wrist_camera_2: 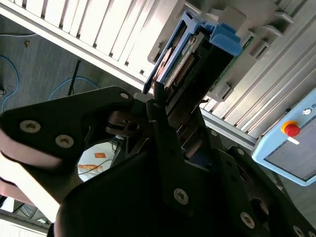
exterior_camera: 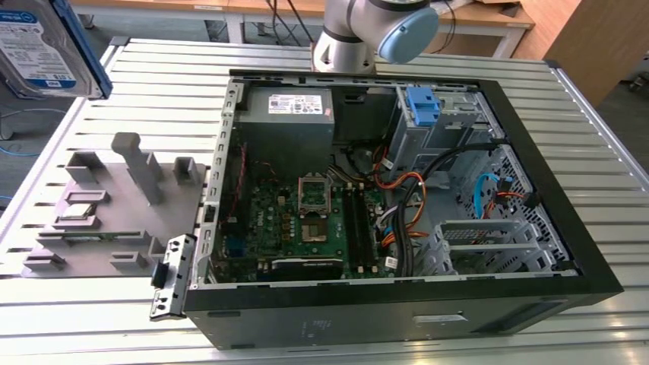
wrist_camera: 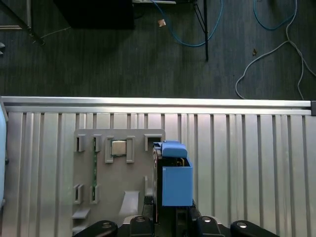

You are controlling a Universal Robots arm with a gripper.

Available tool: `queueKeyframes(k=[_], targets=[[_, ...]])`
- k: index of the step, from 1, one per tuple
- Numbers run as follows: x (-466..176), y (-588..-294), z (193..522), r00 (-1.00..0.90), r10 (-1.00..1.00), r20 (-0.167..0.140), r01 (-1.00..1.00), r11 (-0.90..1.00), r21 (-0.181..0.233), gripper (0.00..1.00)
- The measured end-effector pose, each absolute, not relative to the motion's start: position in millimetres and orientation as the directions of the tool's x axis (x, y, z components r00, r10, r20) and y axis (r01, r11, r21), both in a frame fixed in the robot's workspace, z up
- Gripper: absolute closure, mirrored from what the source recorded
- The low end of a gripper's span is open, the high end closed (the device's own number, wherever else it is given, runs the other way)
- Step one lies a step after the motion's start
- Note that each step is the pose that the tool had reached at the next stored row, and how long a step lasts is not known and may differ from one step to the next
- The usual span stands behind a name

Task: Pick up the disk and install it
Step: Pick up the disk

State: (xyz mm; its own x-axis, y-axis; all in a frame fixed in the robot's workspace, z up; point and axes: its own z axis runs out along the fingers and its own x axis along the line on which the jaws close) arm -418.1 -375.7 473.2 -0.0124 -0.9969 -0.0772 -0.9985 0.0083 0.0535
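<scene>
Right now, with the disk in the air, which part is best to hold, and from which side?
Clamp the disk across its two broad flat faces near one short end, coming in from that end. It is a thin slab, so those faces give the fingers wide parallel surfaces. The gripper appears to hold it so, leaving the far end of the blue carrier frame free.

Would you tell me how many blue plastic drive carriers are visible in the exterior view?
2. One frames the disk at the exterior view's upper left; the other, a blue bracket, sits inside the computer case. Others may be hidden.
</scene>
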Motion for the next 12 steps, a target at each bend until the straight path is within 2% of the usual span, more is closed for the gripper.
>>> queueKeyframes(k=[12], targets=[[-416.6, -375.6, 476.8, -0.012, -0.997, -0.077, -0.999, 0.008, 0.054, 0.65]])
